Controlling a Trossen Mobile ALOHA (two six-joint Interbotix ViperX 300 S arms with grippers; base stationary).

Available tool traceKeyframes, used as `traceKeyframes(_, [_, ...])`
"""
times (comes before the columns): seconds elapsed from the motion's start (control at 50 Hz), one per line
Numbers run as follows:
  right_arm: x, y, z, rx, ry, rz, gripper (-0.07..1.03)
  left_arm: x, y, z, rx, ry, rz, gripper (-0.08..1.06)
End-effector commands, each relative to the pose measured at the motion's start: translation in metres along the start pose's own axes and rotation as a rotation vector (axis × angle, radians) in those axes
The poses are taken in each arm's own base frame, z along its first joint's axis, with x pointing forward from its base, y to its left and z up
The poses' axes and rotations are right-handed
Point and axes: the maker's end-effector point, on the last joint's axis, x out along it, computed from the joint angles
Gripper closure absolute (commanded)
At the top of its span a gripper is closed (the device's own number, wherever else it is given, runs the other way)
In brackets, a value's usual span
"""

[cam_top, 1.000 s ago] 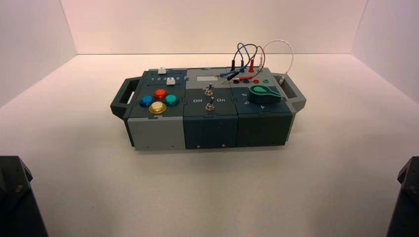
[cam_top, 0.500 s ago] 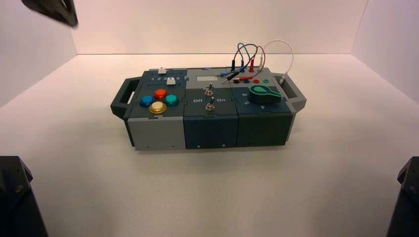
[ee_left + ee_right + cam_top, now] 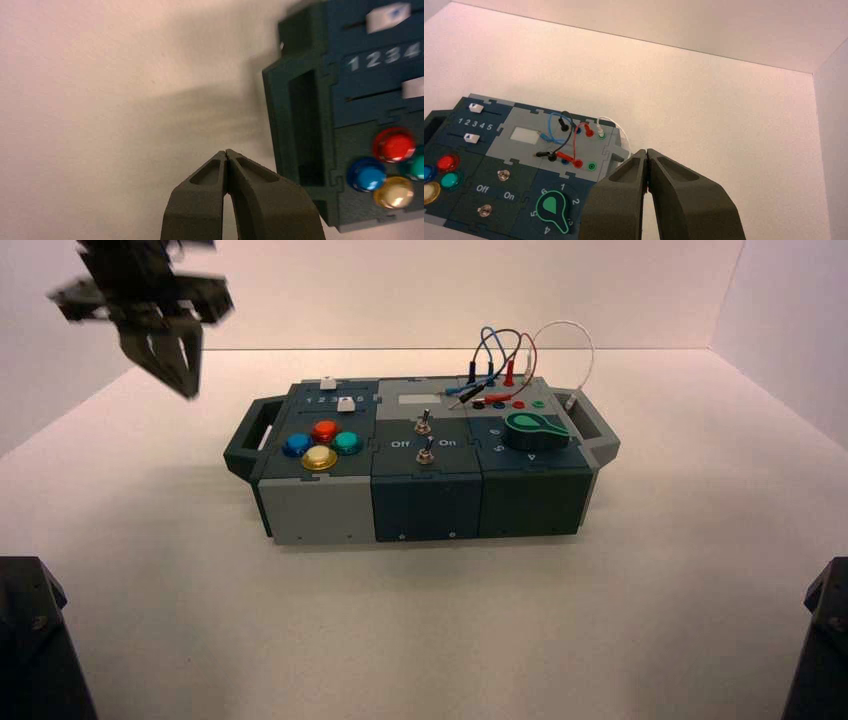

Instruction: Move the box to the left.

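The box (image 3: pixel 425 475) stands mid-table, dark teal and grey, with a handle at each end. It bears four coloured round buttons (image 3: pixel 322 443), two toggle switches (image 3: pixel 425 438), a green knob (image 3: pixel 533 429) and looped wires (image 3: pixel 505 355). My left gripper (image 3: pixel 186 388) hangs in the air left of and behind the box's left handle (image 3: pixel 255 428), fingers pointing down, shut and empty. In the left wrist view the shut gripper (image 3: pixel 226 152) is beside that handle (image 3: pixel 302 130), apart from it. My right gripper (image 3: pixel 647 150) is shut and empty, seen over the box's right end (image 3: pixel 616 150).
White walls close the table at the back and both sides. Black arm bases sit at the lower left (image 3: pixel 30 640) and lower right (image 3: pixel 822 640) corners. Open table lies left of the box (image 3: pixel 130 500).
My left gripper has come into the high view from the top left and dropped down and rightward toward the box's left handle. The box has not moved.
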Motion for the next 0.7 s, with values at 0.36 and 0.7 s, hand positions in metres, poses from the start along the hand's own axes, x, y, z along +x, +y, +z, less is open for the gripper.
traceKeyframes(0.36, [-0.015,0.0,0.024,0.003,-0.081,0.001,0.99,0.034,-0.028,-0.003,0.085,0.12,-0.014,1.01])
traceKeyframes(0.7, [-0.018,0.0,0.025,0.003,-0.089,0.001,0.99,0.037,-0.07,0.003,0.187,0.115,-0.04,1.01])
